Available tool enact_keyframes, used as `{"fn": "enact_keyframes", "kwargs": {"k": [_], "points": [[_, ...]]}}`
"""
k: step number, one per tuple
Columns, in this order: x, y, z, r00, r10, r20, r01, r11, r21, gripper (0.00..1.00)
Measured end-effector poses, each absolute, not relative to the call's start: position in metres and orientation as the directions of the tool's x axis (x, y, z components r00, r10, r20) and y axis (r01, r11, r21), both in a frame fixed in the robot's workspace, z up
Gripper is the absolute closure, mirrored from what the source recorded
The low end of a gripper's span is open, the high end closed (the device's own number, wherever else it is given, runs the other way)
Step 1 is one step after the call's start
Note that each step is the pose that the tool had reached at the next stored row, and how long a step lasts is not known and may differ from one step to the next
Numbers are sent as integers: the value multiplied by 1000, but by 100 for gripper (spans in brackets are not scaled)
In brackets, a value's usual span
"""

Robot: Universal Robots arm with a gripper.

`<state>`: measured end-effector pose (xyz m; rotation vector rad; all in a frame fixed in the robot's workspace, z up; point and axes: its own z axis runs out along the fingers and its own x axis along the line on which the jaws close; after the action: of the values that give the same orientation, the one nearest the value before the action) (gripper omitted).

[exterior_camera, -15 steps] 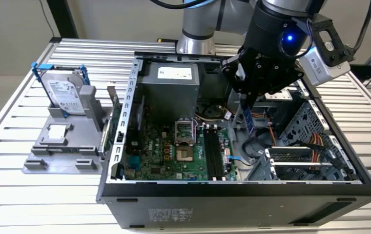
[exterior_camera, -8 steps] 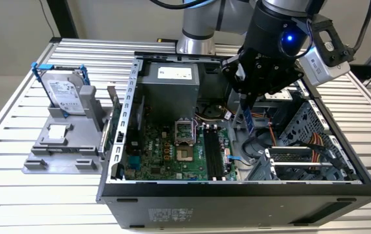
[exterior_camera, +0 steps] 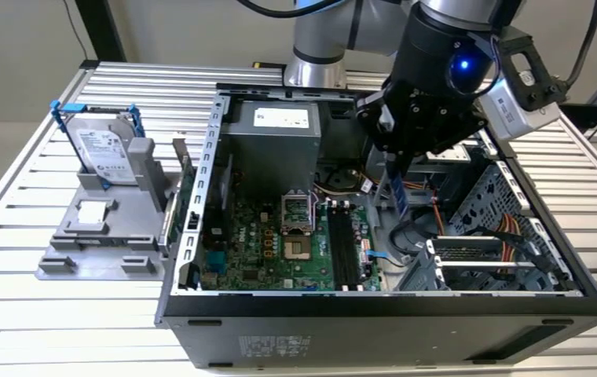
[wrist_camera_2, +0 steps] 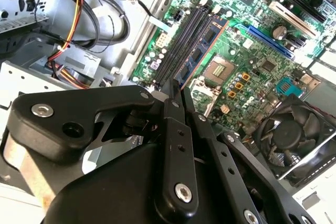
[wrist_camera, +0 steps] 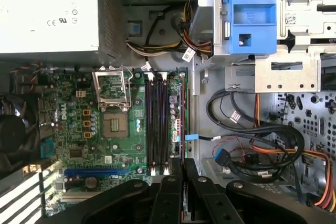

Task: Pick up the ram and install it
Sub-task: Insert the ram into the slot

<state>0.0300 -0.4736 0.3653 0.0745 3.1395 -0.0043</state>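
Gripper [exterior_camera: 401, 182]: fingers pinch the ram [exterior_camera: 401, 187], edge-down over the motherboard [exterior_camera: 277, 243]. Step: installing, I judge. Memory slots [wrist_camera: 157, 124] below, off to one side; seating needs exact alignment.

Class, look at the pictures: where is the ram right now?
In the exterior view the ram hangs edge-down from the gripper inside the open computer case, well above and to the right of the motherboard's black memory slots.
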Motion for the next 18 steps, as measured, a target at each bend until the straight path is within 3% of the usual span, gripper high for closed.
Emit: {"fn": "enact_keyframes", "kwargs": {"k": [18], "points": [[30, -474, 356, -999, 48, -1, 48, 999, -3, 100]]}}
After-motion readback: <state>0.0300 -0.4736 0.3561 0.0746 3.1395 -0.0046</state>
